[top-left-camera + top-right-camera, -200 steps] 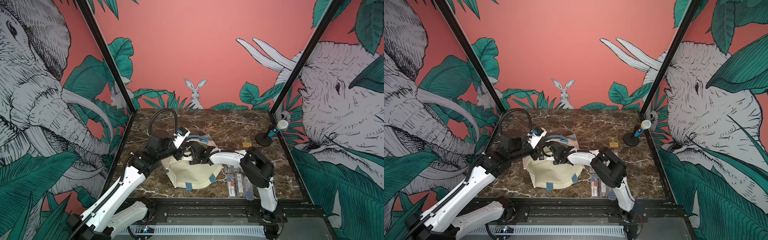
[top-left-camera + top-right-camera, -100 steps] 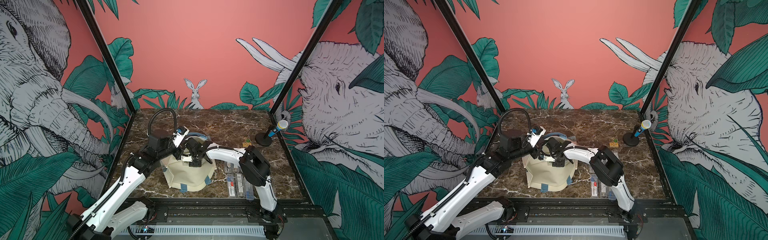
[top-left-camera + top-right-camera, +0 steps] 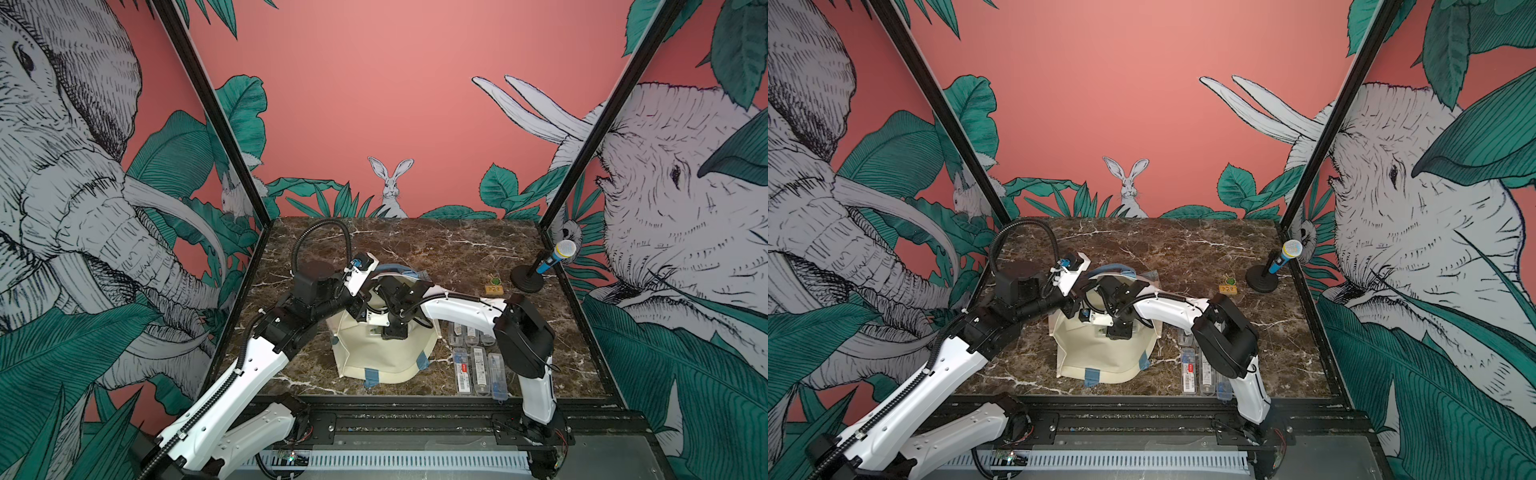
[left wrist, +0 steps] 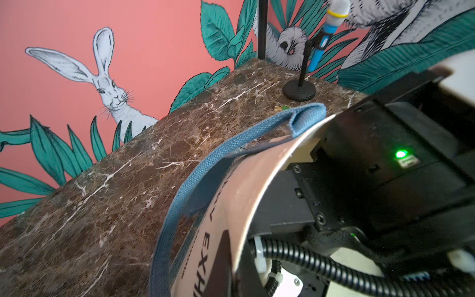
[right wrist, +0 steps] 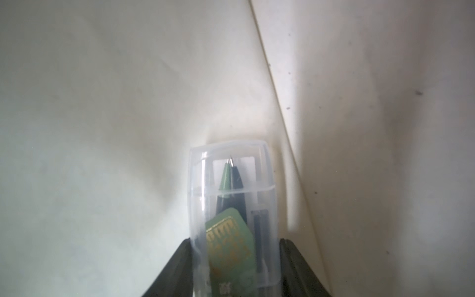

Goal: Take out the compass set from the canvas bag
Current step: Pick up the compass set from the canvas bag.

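Cream canvas surrounds the right gripper (image 5: pixel 235 243), whose dark fingers (image 5: pixel 180 262) press against both sides of the compass set (image 5: pixel 232 205). The set is a clear plastic case with a green-and-black compass inside, and it sits deep in the canvas bag (image 3: pixel 386 357). The bag stands mouth up in the middle of the brown marble table (image 3: pixel 457 249). The left gripper (image 3: pixel 360 308) is pinched together on the bag's rim, beside a dusty-blue handle (image 4: pixel 218 164). More clear cases (image 3: pixel 478 365) lie just beside the bag on the right arm's side
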